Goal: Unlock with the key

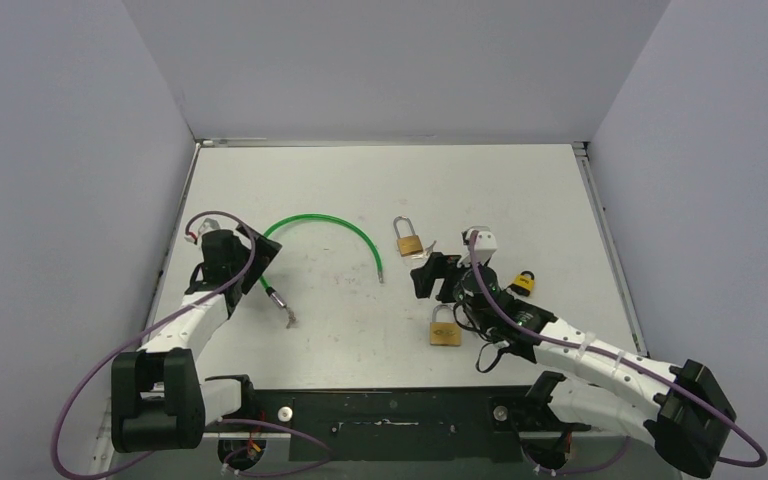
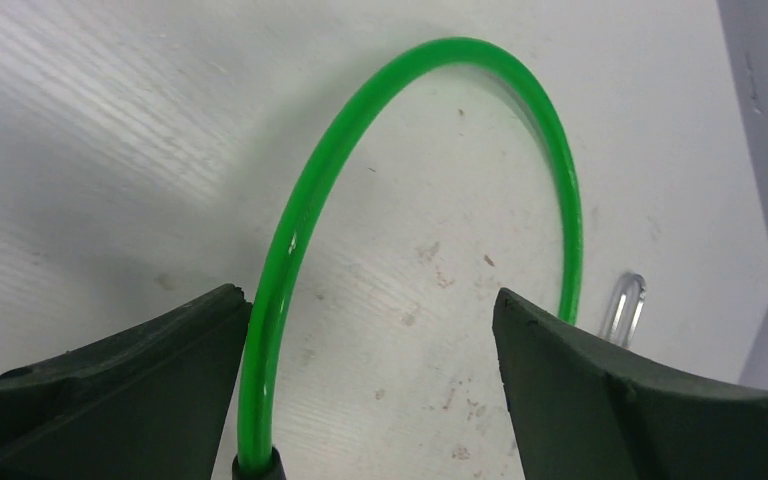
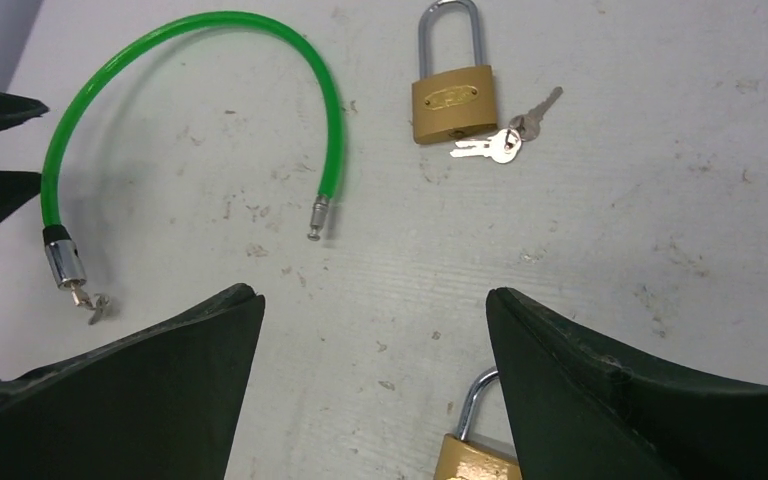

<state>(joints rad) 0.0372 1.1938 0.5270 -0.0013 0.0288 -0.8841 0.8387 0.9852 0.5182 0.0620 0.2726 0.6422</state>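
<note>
White counter [image 1: 380, 180]; left claw [image 2: 368, 295] wide open, empty, straddling green cable [image 2: 300, 220]; right claw [image 3: 375, 295] open, empty; best drop onto keys [image 3: 500, 140] beside padlock [image 3: 452, 100].

**No legible text**

Nothing readable in any view. The brass padlock with long steel shackle [image 3: 452, 103], at 12 o'clock in the right wrist view, carries an oval stamped badge with lettering too small to read. The second brass padlock [image 1: 445, 334] shows a dark front mark, also unreadable.

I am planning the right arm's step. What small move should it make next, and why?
Probably ease the right gripper forward toward the keys: its jaws are open and empty, and the keys lie beside the closed far brass padlock.
</note>
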